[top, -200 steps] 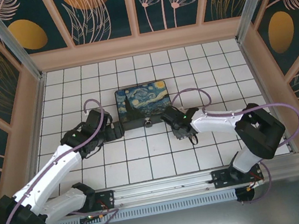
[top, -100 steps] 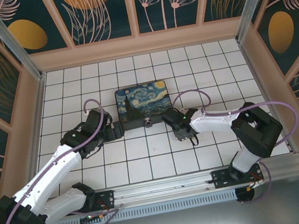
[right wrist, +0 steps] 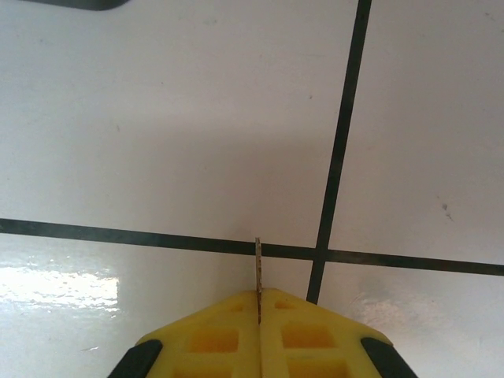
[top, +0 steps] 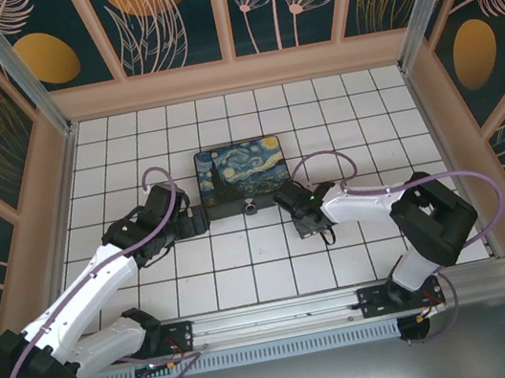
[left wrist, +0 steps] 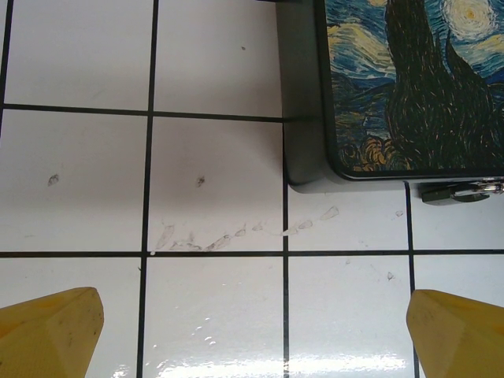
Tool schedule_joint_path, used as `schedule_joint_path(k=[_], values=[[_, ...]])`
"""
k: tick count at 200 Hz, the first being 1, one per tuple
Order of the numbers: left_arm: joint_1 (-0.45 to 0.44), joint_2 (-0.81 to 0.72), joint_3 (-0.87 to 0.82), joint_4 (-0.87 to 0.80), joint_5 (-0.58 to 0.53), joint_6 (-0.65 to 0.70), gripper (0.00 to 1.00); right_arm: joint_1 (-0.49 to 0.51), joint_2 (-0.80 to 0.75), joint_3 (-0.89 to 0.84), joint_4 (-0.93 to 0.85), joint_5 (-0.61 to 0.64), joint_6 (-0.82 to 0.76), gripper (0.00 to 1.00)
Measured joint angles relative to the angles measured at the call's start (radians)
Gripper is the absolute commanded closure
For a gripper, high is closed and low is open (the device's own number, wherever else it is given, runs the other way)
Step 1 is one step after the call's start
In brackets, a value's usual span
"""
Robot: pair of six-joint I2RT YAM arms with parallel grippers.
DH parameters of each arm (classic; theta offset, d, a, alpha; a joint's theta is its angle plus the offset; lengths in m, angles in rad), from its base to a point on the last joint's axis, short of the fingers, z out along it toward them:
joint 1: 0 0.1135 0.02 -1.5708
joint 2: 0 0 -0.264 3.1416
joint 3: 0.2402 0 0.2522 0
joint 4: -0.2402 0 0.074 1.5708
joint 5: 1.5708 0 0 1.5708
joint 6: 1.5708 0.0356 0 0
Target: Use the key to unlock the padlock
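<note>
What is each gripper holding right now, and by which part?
Right gripper pinches the key, one thin end protruding; left gripper holds nothing.

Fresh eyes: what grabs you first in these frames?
The box with the starry-night lid sits in the middle of the top view, with a small padlock at its front edge. Just right of it, the right hand is pinched shut on a thin metal sliver, apparently the key. The left hand is wide open by the box's near-left corner.
</note>
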Motion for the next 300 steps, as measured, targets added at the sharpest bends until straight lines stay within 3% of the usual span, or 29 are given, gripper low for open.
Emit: schedule_joint_path(k=[26,54,88,113,134,193,300], values=[[0.0,0.0,0.008,0.009,0.068,0.042,0.07,-0.004,-0.01,0.0,-0.002,-0.012,-0.014,0.96],[0.0,-0.015,0.074,0.056,0.283,0.12,0.11,-0.021,-0.086,0.002,0.005,-0.098,-0.069,0.98],[-0.003,-0.061,0.16,0.156,0.579,0.243,0.27,-0.044,-0.288,0.002,0.12,-0.378,-0.158,0.97],[-0.006,-0.077,0.161,0.198,0.718,0.328,0.42,-0.048,-0.389,0.002,0.239,-0.606,-0.196,0.97],[-0.005,-0.071,0.129,0.24,0.782,0.365,0.54,-0.063,-0.425,0.002,0.314,-0.768,-0.211,0.97],[-0.004,-0.012,0.064,0.348,0.92,0.341,0.56,-0.093,-0.468,-0.011,0.427,-1.022,-0.225,0.97],[-0.004,0.066,0.064,0.46,1.054,0.271,0.71,-0.071,-0.47,-0.042,0.55,-1.126,-0.176,0.97]])
